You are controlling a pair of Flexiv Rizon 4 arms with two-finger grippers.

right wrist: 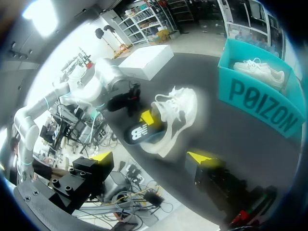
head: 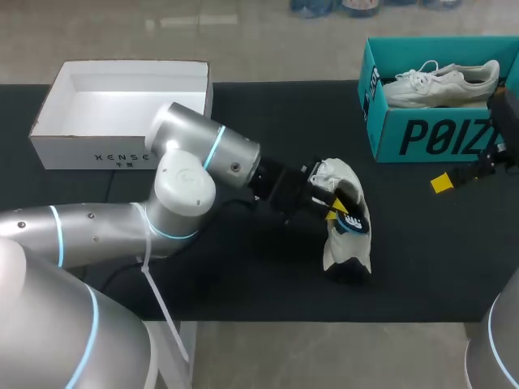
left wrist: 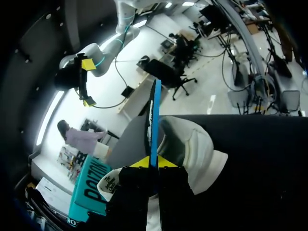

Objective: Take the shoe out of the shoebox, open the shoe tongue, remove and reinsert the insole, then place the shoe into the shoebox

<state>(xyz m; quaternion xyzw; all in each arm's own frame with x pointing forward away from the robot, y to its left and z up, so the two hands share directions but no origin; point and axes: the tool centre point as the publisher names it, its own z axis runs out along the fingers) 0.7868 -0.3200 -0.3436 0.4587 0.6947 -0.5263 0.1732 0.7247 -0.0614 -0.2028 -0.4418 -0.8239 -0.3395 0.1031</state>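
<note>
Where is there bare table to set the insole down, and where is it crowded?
Bare mat lies between the white box and the teal shoebox, and near the front edge right of the shoe. It is crowded around the shoe, where the left gripper holds the insole.

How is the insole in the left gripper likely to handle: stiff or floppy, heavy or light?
Probably light: the insole is a thin sheet, seen edge-on between the left gripper's fingers. It stands out nearly straight from a pinch at one end, so it seems springy, not limp. It would likely bend when pushed into the shoe.
</note>
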